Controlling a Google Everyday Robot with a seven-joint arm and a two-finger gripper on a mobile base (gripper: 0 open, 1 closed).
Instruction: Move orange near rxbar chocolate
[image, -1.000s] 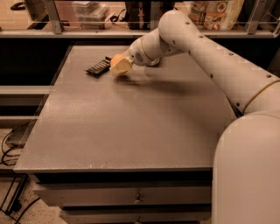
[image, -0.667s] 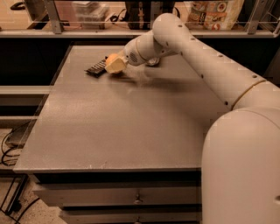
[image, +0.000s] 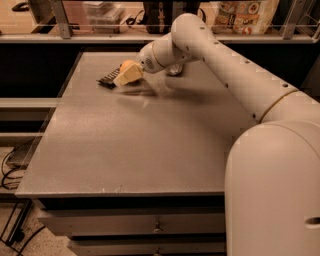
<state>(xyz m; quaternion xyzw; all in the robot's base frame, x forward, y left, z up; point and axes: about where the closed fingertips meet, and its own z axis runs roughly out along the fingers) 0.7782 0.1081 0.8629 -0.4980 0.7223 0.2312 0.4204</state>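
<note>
The orange (image: 125, 64) is a bright round fruit, mostly hidden behind the pale fingers (image: 131, 75) of my gripper (image: 127, 74). The gripper is open around it, at the far left of the grey table (image: 140, 145), just above the surface. The rxbar chocolate (image: 108, 78) is a thin black bar lying flat on the table. It lies right beside the gripper on its left, nearly touching it. My arm reaches in from the right.
A metallic drink can (image: 175, 70) stands behind the arm near the table's far edge. A shelf with a rail (image: 100, 36) and packaged goods (image: 245, 15) runs behind the table. Drawers sit under the front edge.
My gripper has moved left with the orange, from right of the bar to close beside it. The bar has not moved.
</note>
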